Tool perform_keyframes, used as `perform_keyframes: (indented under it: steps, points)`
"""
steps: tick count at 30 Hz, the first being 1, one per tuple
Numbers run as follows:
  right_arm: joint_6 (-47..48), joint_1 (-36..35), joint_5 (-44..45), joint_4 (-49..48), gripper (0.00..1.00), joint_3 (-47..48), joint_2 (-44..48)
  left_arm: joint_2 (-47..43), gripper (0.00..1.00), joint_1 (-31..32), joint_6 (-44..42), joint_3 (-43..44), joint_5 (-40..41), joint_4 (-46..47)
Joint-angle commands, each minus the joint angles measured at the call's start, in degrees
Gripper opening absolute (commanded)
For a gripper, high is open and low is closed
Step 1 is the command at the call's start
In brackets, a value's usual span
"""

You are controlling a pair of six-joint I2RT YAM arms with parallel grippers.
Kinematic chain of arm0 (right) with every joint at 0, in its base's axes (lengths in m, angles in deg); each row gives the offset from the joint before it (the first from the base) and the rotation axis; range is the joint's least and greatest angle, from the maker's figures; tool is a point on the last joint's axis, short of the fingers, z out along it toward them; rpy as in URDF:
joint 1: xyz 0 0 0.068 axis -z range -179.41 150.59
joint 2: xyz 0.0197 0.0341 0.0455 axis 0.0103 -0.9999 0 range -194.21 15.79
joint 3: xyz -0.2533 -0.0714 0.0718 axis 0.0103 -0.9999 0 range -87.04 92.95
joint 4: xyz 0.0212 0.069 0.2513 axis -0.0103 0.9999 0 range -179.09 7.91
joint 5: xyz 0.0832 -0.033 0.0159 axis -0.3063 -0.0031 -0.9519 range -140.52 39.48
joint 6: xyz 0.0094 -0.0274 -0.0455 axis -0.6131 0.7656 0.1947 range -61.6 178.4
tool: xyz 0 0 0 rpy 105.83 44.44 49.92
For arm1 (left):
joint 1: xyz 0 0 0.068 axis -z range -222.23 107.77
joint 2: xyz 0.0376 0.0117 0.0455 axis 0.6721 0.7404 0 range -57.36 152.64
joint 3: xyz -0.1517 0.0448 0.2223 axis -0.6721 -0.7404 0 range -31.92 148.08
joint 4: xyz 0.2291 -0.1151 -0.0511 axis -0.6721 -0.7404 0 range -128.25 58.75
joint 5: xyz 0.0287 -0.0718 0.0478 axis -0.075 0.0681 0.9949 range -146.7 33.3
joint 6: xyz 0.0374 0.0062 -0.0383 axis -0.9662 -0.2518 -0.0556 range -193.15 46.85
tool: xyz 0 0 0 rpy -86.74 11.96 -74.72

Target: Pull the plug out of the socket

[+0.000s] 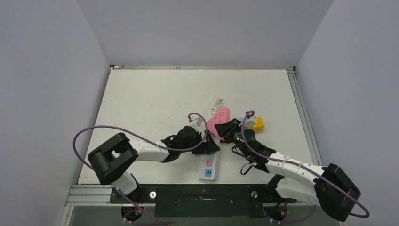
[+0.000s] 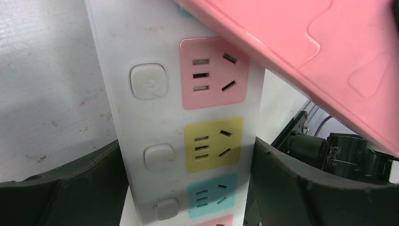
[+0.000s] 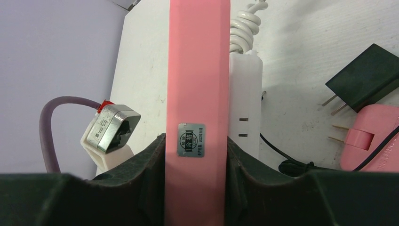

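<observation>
The socket (image 1: 209,168) is a long white power strip with pink, yellow and teal outlets (image 2: 155,122). It lies on the table between the arms. My left gripper (image 1: 210,145) is shut across the strip's width, with a finger (image 2: 301,188) pressed against each long side. The plug (image 1: 218,120) is a large flat pink block, tilted over the strip's far end (image 2: 301,52). My right gripper (image 1: 225,131) is shut on the plug's two flat sides (image 3: 197,70). The strip's white side (image 3: 244,103) shows just beside it. I cannot tell whether the plug's pins are still in an outlet.
A yellow plug (image 1: 257,124) and a small blue piece (image 1: 242,120) lie right of the right gripper. The right wrist view shows a black adapter (image 3: 364,80), a second pink plug (image 3: 367,139), a black cord (image 3: 282,160) and the strip's coiled white cord (image 3: 244,23).
</observation>
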Motion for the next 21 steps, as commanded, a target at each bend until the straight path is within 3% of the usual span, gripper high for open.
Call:
perform_keyframes:
  steps: [1,4,12,21]
  points:
    - [-2.91,-0.75,4.03,-9.26,0.05,0.66,3.33,0.71,0.62,0.12,0.46,-0.94,1.48,1.34]
    - [-4.99,-1.03,6.03,-9.93,0.05,-0.34,4.09,1.03,0.56,0.12,0.87,-1.55,0.96,2.70]
    - [-10.09,-1.18,13.70,-5.39,0.05,0.53,5.99,1.67,0.50,0.48,1.12,-3.38,1.11,5.93]
    - [-6.34,-1.28,11.34,-12.11,0.05,0.80,4.40,2.22,0.49,0.34,1.78,-2.69,0.21,4.96]
